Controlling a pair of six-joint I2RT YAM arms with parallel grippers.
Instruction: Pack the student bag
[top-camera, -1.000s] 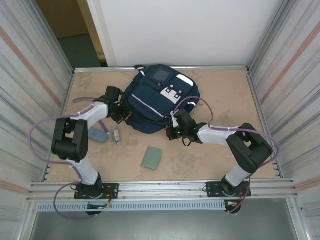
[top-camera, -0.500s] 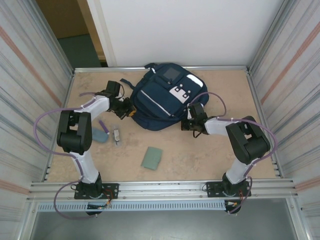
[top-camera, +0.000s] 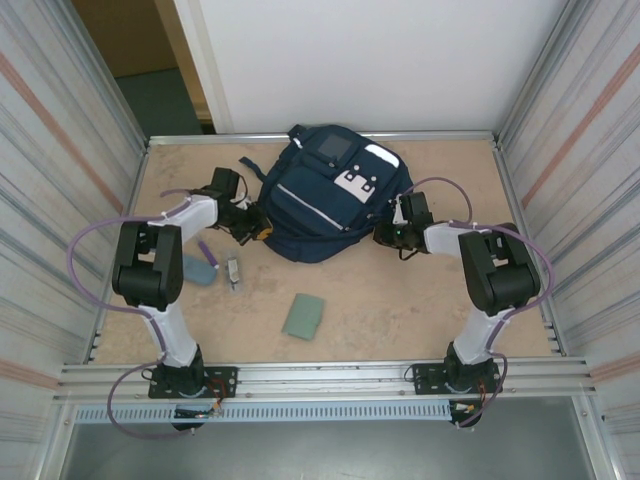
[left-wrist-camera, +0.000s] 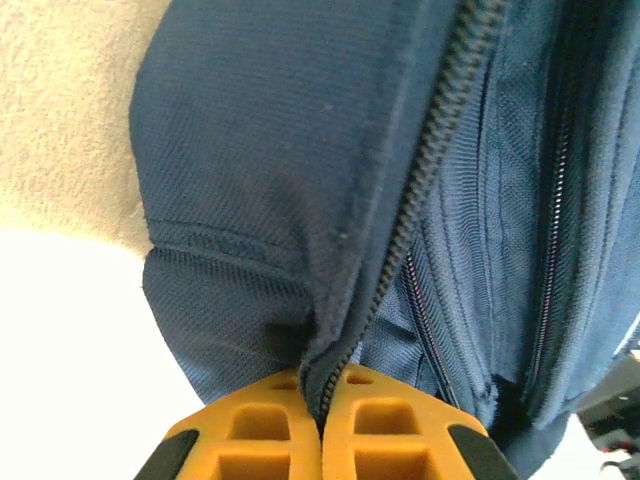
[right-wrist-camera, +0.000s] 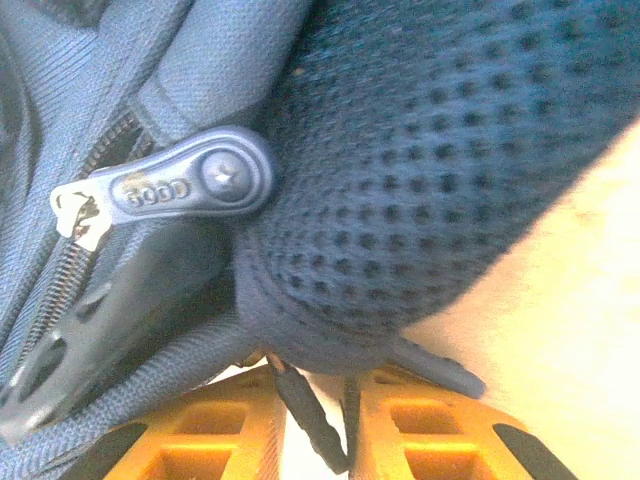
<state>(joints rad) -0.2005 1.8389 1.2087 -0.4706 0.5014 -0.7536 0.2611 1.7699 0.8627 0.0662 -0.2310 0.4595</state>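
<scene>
While the student bag (top-camera: 322, 208) lies flat on the table (top-camera: 430, 300) in the upper centre of the overhead view, close to the back wall, both arms reach in to it from either side. The left gripper (top-camera: 256, 226) meets the bag's left edge, and the right gripper (top-camera: 388, 236) sits against its lower right edge.

In the left wrist view the left gripper (left-wrist-camera: 322, 392) has its orange fingers (left-wrist-camera: 262, 425) pressed together at the bottom of the frame, pinching a fold of the bag's navy fabric (left-wrist-camera: 280, 150) right beside a zipper (left-wrist-camera: 420, 190) that runs up toward the upper right.

In the right wrist view the right gripper (right-wrist-camera: 315, 412) has its orange fingers (right-wrist-camera: 215, 430) standing a little apart at the bottom of the frame, with pale table showing in the gap. A thin dark strap end (right-wrist-camera: 305, 415) hangs down into that gap, not visibly clamped. Above it bulges a padded mesh part of the bag (right-wrist-camera: 450, 170), and to the left a grey zipper pull (right-wrist-camera: 190, 185) lies across the fabric.

On the table toward the lower left of the overhead view, apart from the bag, lie a green flat card (top-camera: 303, 316), a grey-blue object (top-camera: 197, 269) and a small metallic piece (top-camera: 233, 272).
</scene>
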